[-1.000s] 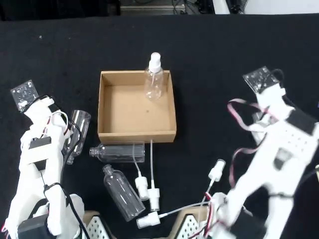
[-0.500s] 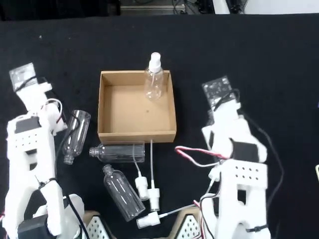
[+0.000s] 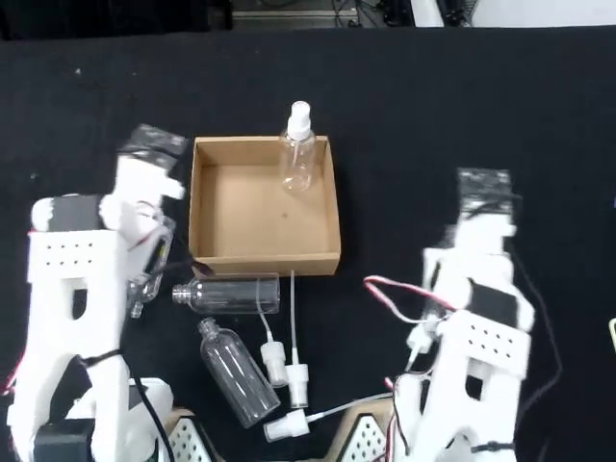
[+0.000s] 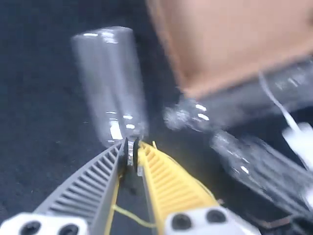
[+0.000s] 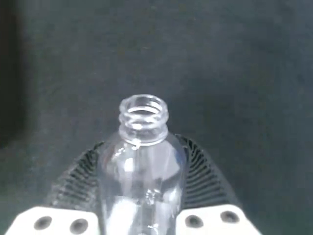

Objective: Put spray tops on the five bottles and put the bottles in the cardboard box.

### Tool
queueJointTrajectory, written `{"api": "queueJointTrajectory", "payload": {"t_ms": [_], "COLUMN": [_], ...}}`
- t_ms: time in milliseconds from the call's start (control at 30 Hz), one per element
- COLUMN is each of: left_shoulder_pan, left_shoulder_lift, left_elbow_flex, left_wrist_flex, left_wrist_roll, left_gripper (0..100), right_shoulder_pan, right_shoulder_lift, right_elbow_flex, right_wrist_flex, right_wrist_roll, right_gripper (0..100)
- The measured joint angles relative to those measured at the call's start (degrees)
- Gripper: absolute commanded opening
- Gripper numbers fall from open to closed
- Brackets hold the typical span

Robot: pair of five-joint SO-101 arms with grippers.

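Note:
The cardboard box (image 3: 214, 207) sits mid-table, and a bottle with a spray top (image 3: 298, 152) stands at its far wall. My left gripper (image 4: 131, 149) is shut, its tips at the mouth of a topless bottle (image 4: 110, 83) lying left of the box (image 4: 230, 39). Two more topless bottles (image 3: 229, 294) (image 3: 236, 373) lie in front of the box. Loose spray tops (image 3: 274, 361) (image 3: 297, 382) (image 3: 285, 424) lie near the front edge. Another spray top (image 3: 419, 333) lies by the right arm (image 3: 476, 289). My right gripper (image 5: 143, 152) is shut on a topless bottle (image 5: 143, 115), neck pointing away.
The table (image 3: 433, 96) is covered in black cloth. Open cloth lies behind the box and to its right. The arm bases (image 3: 366, 438) stand at the near edge.
The left arm swung in toward the box, over the bottle lying at the left. The right arm swung toward the middle, then partly back. The loose bottles and spray tops stayed put.

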Motion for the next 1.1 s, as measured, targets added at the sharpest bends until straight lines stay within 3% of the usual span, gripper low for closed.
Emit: {"api": "queueJointTrajectory", "payload": {"t_ms": [167,300,500,667,800,1000,1100], "left_shoulder_pan": [12.04,24.44,40.88,52.13,56.53,61.10,61.71], "left_shoulder_lift": [0.00,0.00,0.00,0.00,0.00,0.00,0.00], "left_elbow_flex": [-2.02,-2.02,-2.02,-1.67,2.55,6.59,6.86], "left_wrist_flex": [7.47,8.97,7.38,0.26,-5.98,-10.99,-14.68], "left_wrist_roll": [-0.26,-0.26,3.96,11.43,15.21,13.98,12.22], "left_gripper": [3,3,3,3,3,20,19], "right_shoulder_pan": [13.36,23.03,30.86,34.99,37.54,40.79,42.20], "right_shoulder_lift": [0.00,1.23,14.42,26.81,32.00,38.86,42.99], "right_elbow_flex": [-4.57,-9.32,-20.57,-30.24,-35.52,-42.37,-46.77], "right_wrist_flex": [0.00,0.00,0.00,0.00,0.00,0.00,0.09], "right_wrist_roll": [3.52,5.63,5.98,6.07,6.07,6.07,6.07], "right_gripper": [1.1,1.1,1.0,1.0,1.0,1.1,1.1]}}
